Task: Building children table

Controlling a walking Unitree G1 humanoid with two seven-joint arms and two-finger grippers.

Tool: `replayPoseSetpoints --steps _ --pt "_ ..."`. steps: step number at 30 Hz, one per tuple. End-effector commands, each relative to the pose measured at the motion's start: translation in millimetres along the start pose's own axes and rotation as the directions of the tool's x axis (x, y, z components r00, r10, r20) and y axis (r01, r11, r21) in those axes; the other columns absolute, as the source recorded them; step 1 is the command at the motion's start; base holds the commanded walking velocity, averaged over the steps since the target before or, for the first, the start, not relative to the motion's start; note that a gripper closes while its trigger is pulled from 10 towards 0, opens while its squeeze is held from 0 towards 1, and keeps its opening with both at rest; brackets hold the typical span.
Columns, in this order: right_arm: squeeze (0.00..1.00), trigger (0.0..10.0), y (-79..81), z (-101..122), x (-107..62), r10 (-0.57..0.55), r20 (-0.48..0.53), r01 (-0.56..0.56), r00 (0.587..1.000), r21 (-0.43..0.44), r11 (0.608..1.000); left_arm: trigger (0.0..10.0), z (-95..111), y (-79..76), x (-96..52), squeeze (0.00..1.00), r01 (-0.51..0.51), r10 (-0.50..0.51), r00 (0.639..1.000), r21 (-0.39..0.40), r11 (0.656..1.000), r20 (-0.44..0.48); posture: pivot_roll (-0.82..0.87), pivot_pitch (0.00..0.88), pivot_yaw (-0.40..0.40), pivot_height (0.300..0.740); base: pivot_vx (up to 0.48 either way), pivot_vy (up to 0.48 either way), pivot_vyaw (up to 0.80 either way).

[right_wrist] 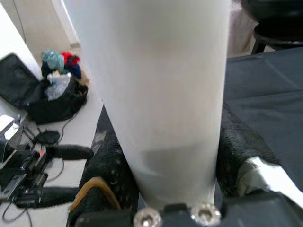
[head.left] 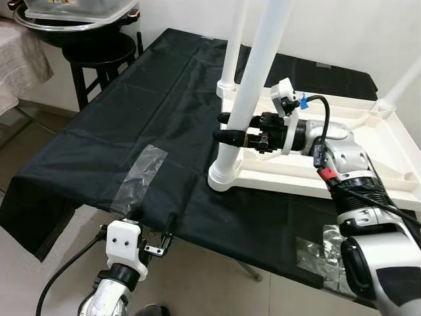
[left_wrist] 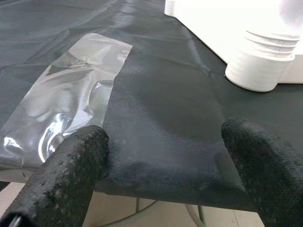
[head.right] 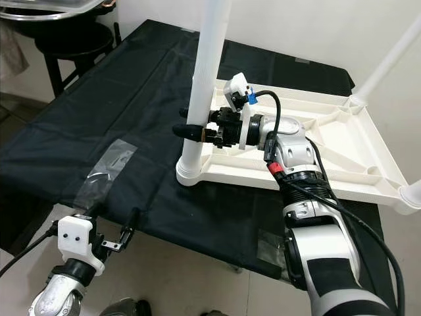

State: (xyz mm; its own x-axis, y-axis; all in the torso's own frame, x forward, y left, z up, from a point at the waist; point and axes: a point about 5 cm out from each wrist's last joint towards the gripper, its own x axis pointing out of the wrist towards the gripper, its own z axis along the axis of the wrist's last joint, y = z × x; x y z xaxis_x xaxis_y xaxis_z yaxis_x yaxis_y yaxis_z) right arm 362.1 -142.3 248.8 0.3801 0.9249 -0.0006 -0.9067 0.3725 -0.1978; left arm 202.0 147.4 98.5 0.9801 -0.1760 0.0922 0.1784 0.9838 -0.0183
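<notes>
Left eye view gives you no readable writing or brand anywhere: nothing legible on the white tabletop [head.left: 368, 141], the legs or the arms. Your tabletop lies upside down on the black cloth [head.left: 131, 118] that covers the work surface, towards its far right side. Count the legs: the near-left leg [head.left: 253, 85] stands in its corner socket, a second leg [head.left: 235, 39] rises just behind it, a third [head.right: 388, 59] slants up at the far right, and a fourth corner [head.right: 411, 194] shows only a stub at the frame edge; all leg tops are cut off. Your right gripper [head.left: 231, 129] reaches across the tabletop and clamps the near-left leg low down, one black finger on each side, as the right wrist view confirms with the leg [right_wrist: 151, 94] pressed between both pads. Your left gripper [head.left: 158, 240] sits at the cloth's near edge, its fingers spread wide around nothing, beside a strip of clear tape [head.left: 141, 178]. A second tape patch [head.left: 316, 253] sits near right. A dark stool and the basin on it, top left, are partly cut off; the floor clutter in the right wrist view is too blurred to identify
</notes>
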Motion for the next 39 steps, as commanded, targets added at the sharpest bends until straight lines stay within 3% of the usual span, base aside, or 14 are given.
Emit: replayPoseSetpoints --steps 1,3,5,6,9,13,20,21,25,26,28,31,35,39 --pt "0.0 0.0 1.0 -12.4 -3.8 -0.111 -0.024 0.111 0.994 0.007 0.994 10.0 -2.5 -0.3 -1.3 0.0 0.004 -0.004 1.0 0.0 1.0 -0.018 0.08 0.157 -0.107 0.74 0.0 0.0 0.0" --pt "0.0 0.0 14.2 -29.5 0.1 -0.235 -0.02 0.235 0.972 0.062 0.97 10.0 -2.7 0.4 -0.6 0.0 -0.001 0.001 1.0 0.002 1.0 -0.019 0.08 0.153 -0.108 0.74 0.0 0.0 0.0" --pt "0.0 0.0 70.5 -99.4 -1.3 -0.692 -0.232 0.72 0.683 0.056 0.692 10.0 -4.8 1.9 3.1 0.0 -0.008 0.008 1.0 0.005 1.0 -0.019 0.05 0.12 -0.105 0.74 0.0 0.0 0.0" --pt "0.0 0.0 107.2 -123.0 3.7 -0.687 -0.318 0.741 0.654 0.086 0.665 10.0 -5.9 1.6 6.9 0.0 -0.005 0.005 1.0 0.006 1.0 -0.019 0.04 0.096 -0.091 0.74 0.0 0.0 0.0" --pt "0.0 0.0 129.9 -134.7 8.9 -0.655 -0.362 0.73 0.664 0.121 0.673 10.0 -6.9 1.5 10.1 0.0 -0.003 0.003 1.0 0.006 1.0 -0.02 0.04 0.094 -0.089 0.74 0.0 0.0 0.0" --pt "0.0 0.0 95.7 -117.9 10.1 -0.619 -0.278 0.659 0.734 0.075 0.748 10.0 -13.0 -0.9 23.4 0.0 0.025 -0.025 0.999 -0.011 1.0 -0.028 0.0 0.031 -0.095 0.74 0.0 0.0 0.0" --pt "0.0 0.0 95.8 -114.2 19.0 -0.609 -0.257 0.644 0.75 0.079 0.761 10.0 -12.6 3.8 26.1 0.0 0.001 -0.001 1.0 0.002 1.0 -0.026 0.02 0.031 -0.093 0.74 0.0 0.0 0.0" --pt "0.0 10.0 93.5 -108.1 21.3 -0.605 -0.234 0.636 0.761 0.087 0.767 10.0 -12.2 5.6 25.4 0.0 -0.006 0.006 1.0 0.009 1.0 -0.025 0.03 0.039 -0.091 0.74 0.0 0.0 0.0" --pt "0.0 10.0 96.2 -94.4 26.4 -0.58 -0.184 0.603 0.793 0.107 0.79 10.0 -11.5 8.0 23.9 0.0 -0.012 0.013 1.0 0.018 1.0 -0.024 0.03 0.049 -0.089 0.74 0.0 0.0 0.0" --pt "0.87 10.0 96.0 -89.5 26.5 -0.543 -0.16 0.562 0.824 0.123 0.818 10.0 -11.5 8.4 22.8 0.0 -0.013 0.013 1.0 0.021 1.0 -0.022 0.04 0.062 -0.082 0.74 0.0 0.0 0.0" --pt "1.0 10.0 92.4 -85.1 24.4 -0.477 -0.131 0.491 0.869 0.12 0.863 10.0 -11.7 8.3 21.7 0.0 -0.012 0.012 1.0 0.023 1.0 -0.021 0.04 0.066 -0.081 0.74 0.0 0.0 0.0" --pt "1.0 10.0 90.1 -83.8 22.9 -0.451 -0.122 0.464 0.884 0.11 0.879 10.0 -11.8 8.2 21.5 0.0 -0.011 0.011 1.0 0.023 1.0 -0.021 0.04 0.066 -0.081 0.74 0.0 0.0 0.0" --pt "1.0 10.0 45.4 -55.8 -2.7 -0.323 -0.075 0.326 0.943 0.03 0.945 10.0 -9.0 5.3 10.4 0.0 -0.006 0.007 1.0 0.021 1.0 -0.024 0.06 0.121 -0.085 0.74 0.0 0.0 0.0" --pt "1.0 10.0 35.5 -45.4 -6.5 -0.291 -0.065 0.292 0.955 0.007 0.956 10.0 -7.8 4.6 7.0 0.0 -0.007 0.007 1.0 0.022 1.0 -0.024 0.07 0.133 -0.088 0.74 0.0 0.0 0.0"
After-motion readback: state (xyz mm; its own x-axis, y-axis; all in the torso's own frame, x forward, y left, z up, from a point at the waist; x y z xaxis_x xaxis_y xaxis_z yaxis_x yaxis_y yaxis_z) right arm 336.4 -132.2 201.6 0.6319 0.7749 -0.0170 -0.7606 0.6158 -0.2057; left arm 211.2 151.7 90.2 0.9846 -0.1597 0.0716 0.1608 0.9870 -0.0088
